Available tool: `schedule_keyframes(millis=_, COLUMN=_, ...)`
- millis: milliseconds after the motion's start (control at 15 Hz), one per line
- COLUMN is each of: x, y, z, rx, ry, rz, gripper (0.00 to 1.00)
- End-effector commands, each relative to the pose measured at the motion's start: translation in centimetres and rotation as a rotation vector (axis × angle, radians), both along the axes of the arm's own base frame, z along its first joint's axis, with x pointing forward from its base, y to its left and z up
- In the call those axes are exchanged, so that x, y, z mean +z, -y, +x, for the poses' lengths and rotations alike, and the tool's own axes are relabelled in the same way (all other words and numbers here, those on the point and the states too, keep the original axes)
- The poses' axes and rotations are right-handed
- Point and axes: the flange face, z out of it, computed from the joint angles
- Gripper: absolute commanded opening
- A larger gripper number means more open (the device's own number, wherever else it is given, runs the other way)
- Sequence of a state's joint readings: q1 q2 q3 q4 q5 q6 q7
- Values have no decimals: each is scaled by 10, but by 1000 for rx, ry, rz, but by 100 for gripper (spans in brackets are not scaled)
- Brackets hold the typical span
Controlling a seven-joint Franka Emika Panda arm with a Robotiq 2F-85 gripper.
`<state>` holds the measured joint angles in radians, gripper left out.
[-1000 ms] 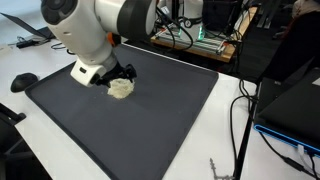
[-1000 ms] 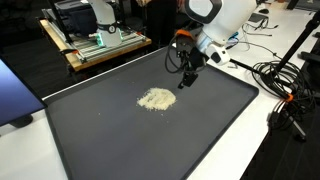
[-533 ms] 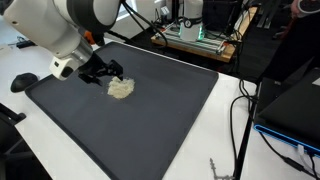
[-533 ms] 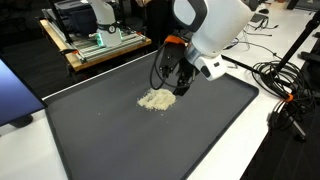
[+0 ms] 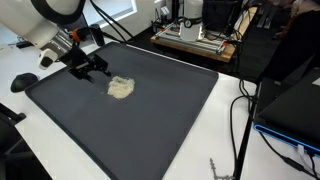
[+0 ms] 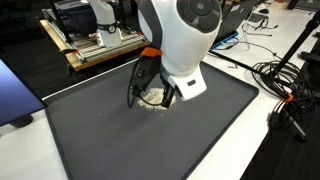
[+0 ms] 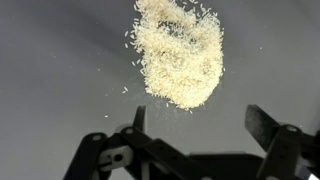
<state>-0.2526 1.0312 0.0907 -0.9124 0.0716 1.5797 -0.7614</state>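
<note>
A small pile of pale rice-like grains (image 5: 121, 88) lies on a dark grey mat (image 5: 150, 120). My gripper (image 5: 88, 68) is open and empty, hovering just beside the pile, a little above the mat. In the wrist view the pile (image 7: 181, 55) lies just ahead of my spread fingers (image 7: 200, 122), with a few loose grains at its edge. In an exterior view the arm covers part of the pile (image 6: 154, 98) (image 6: 150, 97), and my gripper hangs over it.
A black round object (image 5: 23, 81) sits on the white table beside the mat. A wooden bench with electronics (image 6: 95, 45) stands behind the mat. Cables (image 6: 280, 80) lie at the table's side. A dark monitor edge (image 6: 15, 95) is near the mat.
My arm has moved a short way over the mat, keeping the gripper near the grain pile. The gripper stays open. The pile has not moved.
</note>
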Motion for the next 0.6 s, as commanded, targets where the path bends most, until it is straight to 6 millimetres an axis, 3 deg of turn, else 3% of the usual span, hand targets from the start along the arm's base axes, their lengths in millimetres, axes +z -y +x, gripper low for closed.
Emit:
schedule_keyframes(millis=0, x=2, y=37, z=-4, rx=-33, ry=47, rz=129, gripper=100)
schedule_keyframes(millis=533, x=-9, y=108, z=-33, rx=-90, ry=142, rz=327, gripper=100)
